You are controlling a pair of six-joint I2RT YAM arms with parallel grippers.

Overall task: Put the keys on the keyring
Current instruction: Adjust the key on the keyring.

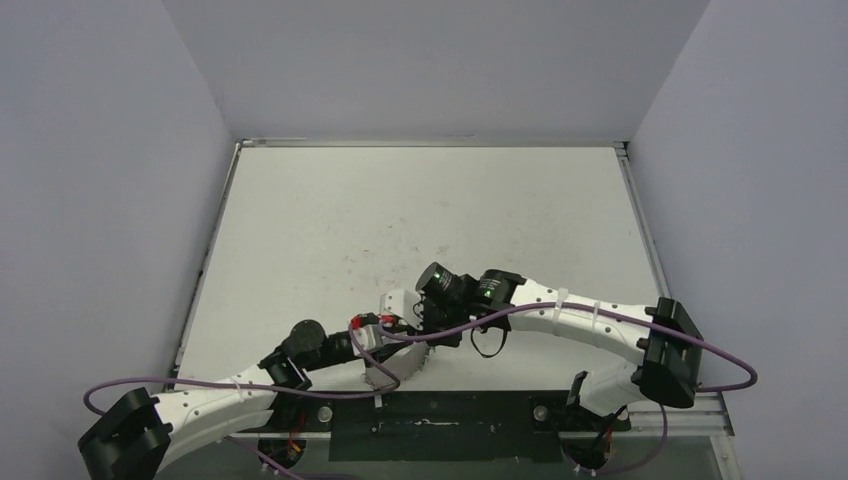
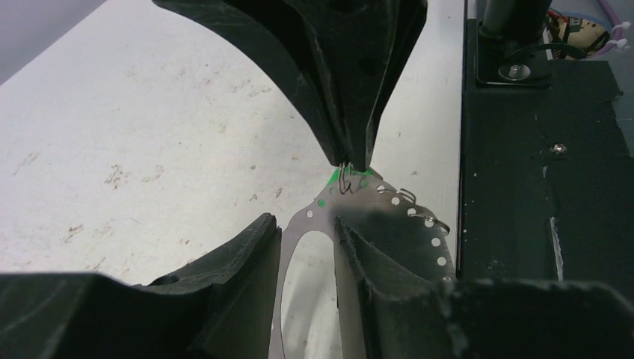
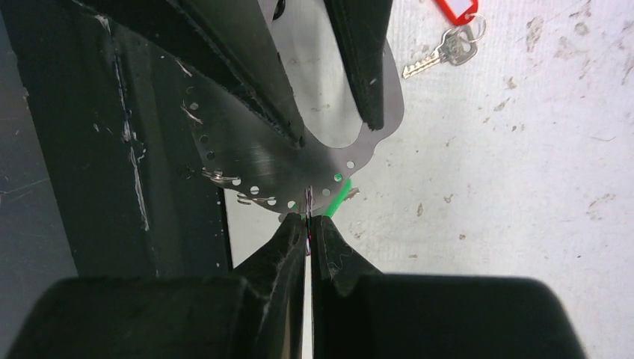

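Note:
The keyring [image 2: 389, 217] is a flat grey metal piece with a big oval opening and a row of small holes along its rim, some carrying small rings. My left gripper [image 2: 303, 223] is still part open around it, one finger on each side of the opening. It also shows in the right wrist view [image 3: 254, 161]. My right gripper [image 3: 307, 221] is shut on the thin ring of the green-tagged key [image 3: 338, 196], right at the keyring's holed edge. The red-tagged key [image 3: 447, 51] lies loose on the table beyond.
A black base strip [image 2: 538, 209] runs along the table's near edge, close beside the keyring. In the top view both grippers [image 1: 400, 335] meet near the table's front middle. Grey walls enclose the table [image 1: 420, 210] on three sides.

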